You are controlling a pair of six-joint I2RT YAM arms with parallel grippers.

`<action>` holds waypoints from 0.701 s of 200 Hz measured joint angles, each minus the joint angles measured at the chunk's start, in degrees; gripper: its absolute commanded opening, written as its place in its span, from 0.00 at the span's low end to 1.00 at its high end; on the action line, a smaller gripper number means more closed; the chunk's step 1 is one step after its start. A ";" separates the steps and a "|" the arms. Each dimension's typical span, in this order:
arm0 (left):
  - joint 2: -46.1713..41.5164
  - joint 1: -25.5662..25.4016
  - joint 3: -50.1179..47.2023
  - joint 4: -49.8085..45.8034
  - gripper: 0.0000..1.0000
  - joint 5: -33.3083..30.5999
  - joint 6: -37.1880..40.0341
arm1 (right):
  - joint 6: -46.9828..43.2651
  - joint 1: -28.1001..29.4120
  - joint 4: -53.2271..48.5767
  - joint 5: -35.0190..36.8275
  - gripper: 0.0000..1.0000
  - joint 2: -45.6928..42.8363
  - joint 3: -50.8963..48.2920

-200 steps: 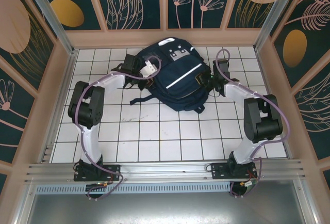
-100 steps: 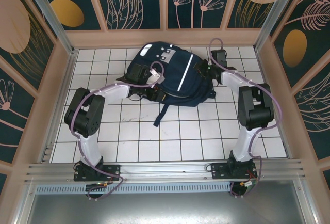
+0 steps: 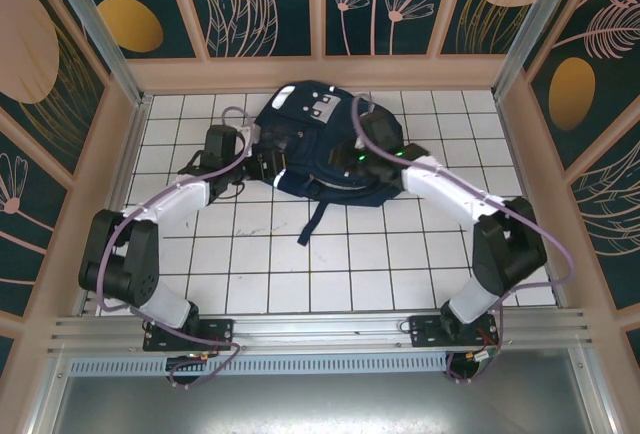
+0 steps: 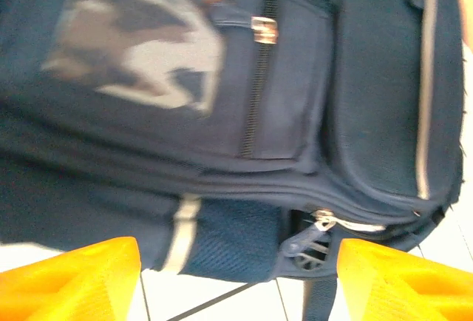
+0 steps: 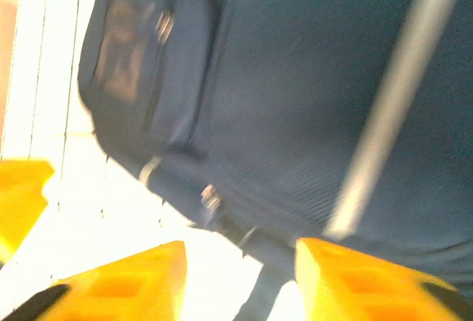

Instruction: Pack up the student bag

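Just one student bag [image 3: 322,134] lies on the table [image 3: 280,264].

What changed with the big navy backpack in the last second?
The large dark navy fabric backpack slid and turned toward the back wall. Both grippers let go of it: the left gripper drew back to its left side, the right gripper swung over its middle. It still lies on the white tiled table.

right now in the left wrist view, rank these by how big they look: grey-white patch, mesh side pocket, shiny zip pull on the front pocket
On the student bag, largest to smallest:
1. grey-white patch
2. mesh side pocket, clearly smaller
3. shiny zip pull, smallest by far
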 measured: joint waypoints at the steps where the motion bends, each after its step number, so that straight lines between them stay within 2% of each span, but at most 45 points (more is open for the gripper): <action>1: -0.11 0.04 -0.17 0.00 0.74 -0.20 -0.22 | 0.44 0.52 0.00 0.11 0.35 0.22 0.00; 19: -3.37 0.24 -3.63 0.09 0.73 -4.35 -4.20 | 5.22 5.51 0.24 0.61 0.30 3.50 -0.09; 37: -6.05 0.24 -6.03 0.35 0.73 -7.32 -7.69 | 11.06 7.48 1.51 1.11 0.28 5.86 -0.72; 81: -7.89 0.24 -7.67 1.51 0.72 -9.81 -12.70 | 19.34 7.78 4.13 2.71 0.30 10.78 -0.04; 140: -6.51 0.24 -7.74 3.43 0.71 -8.72 -14.86 | 22.82 7.78 6.97 2.64 0.32 16.74 3.28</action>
